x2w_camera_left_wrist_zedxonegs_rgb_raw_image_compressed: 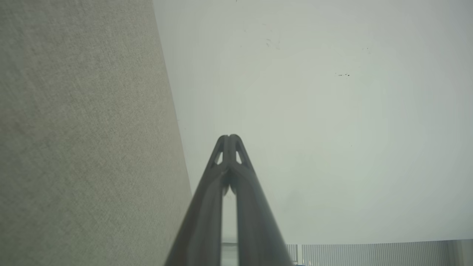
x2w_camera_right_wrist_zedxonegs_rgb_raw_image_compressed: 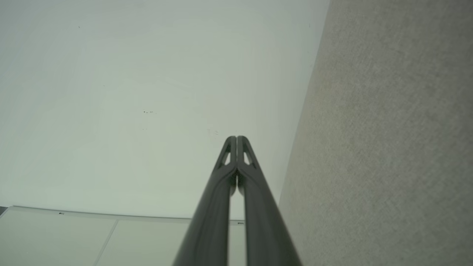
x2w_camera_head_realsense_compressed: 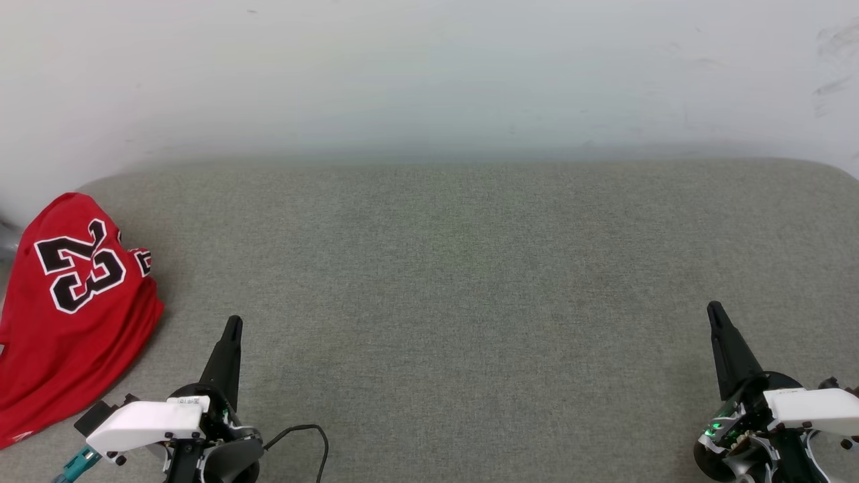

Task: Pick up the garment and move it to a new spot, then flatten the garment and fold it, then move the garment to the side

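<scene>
Red garment (x2w_camera_head_realsense_compressed: 74,315): a jersey bunched in a loose heap at the far left of the worktop (x2w_camera_head_realsense_compressed: 456,282), running out past the left border of the head view.
Number 23 (x2w_camera_head_realsense_compressed: 80,265): black with a white outline, facing up on the upper part of the heap and turned askew.
Left end effector (x2w_camera_head_realsense_compressed: 233,323): low on the left in the head view, with its two dark fingers pressed together into one point. Nothing is pinched between them. It sits over the fabric surface just right of the garment's lower edge, apart from the cloth.
Left wrist view: the fingertips (x2w_camera_left_wrist_zedxonegs_rgb_raw_image_compressed: 230,137) meet, with worktop fabric (x2w_camera_left_wrist_zedxonegs_rgb_raw_image_compressed: 81,140) to one side and pale wall (x2w_camera_left_wrist_zedxonegs_rgb_raw_image_compressed: 314,111) to the other.
Right end effector (x2w_camera_head_realsense_compressed: 713,308): low on the right in the head view, its fingers likewise pressed together on nothing, well apart from the garment.
Right wrist view: the tips (x2w_camera_right_wrist_zedxonegs_rgb_raw_image_compressed: 236,137) are closed against each other, between wall (x2w_camera_right_wrist_zedxonegs_rgb_raw_image_compressed: 147,92) and fabric (x2w_camera_right_wrist_zedxonegs_rgb_raw_image_compressed: 388,147).
Worktop: grey-green woven covering with rounded far corners.
Wall (x2w_camera_head_realsense_compressed: 429,74): pale, with faint scuffs at the upper right.
Cable (x2w_camera_head_realsense_compressed: 309,429): black, looping on the worktop beside the left wrist.
</scene>
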